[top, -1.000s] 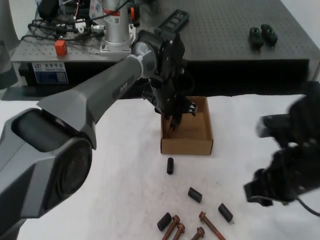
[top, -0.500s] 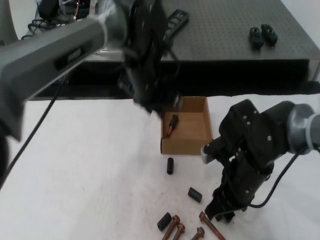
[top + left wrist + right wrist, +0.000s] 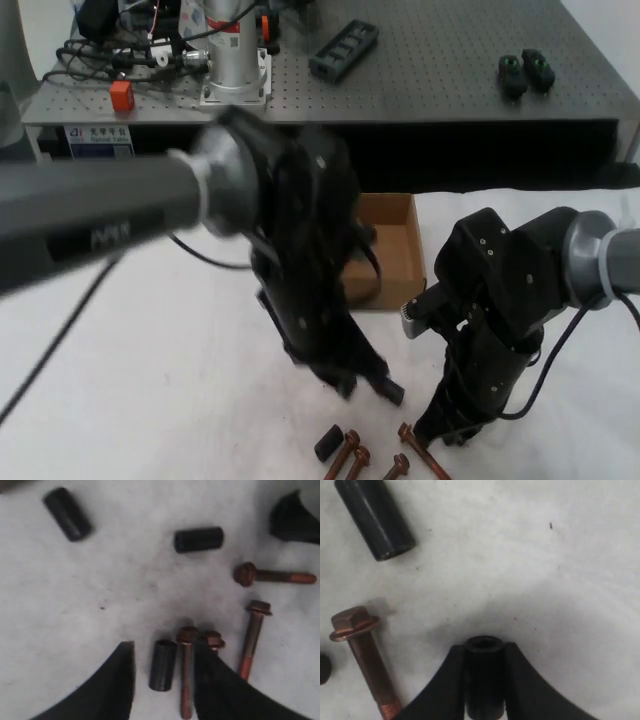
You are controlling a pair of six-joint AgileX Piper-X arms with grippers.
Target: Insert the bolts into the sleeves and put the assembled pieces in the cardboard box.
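Both arms hung low over the loose parts on the white desk as I watched from my remote station. The left arm crossed the front of the cardboard box, hiding much of it, and I could not tell what lay inside. The left jaws stood wide and held nothing. Between them my left wrist camera showed a black sleeve lying flat on the desk with a copper-coloured long bolt just beside it, the two roughly parallel. A short bolt sat just beside the long bolt's head. A third bolt and a fourth bolt lay a little apart. A second sleeve and a third sleeve lay on their sides, well apart from each other.

The right arm stood off the box's front right corner, pointing down at the desk beside the bolts. The right jaws were narrow, clamped from both sides on a fourth sleeve, its open end showing between the fingertips. I could not tell whether that sleeve touched the desk. The second sleeve and the fourth bolt lay near those jaws. The box sat behind the loose parts, in front of a dark perforated board carrying other equipment.
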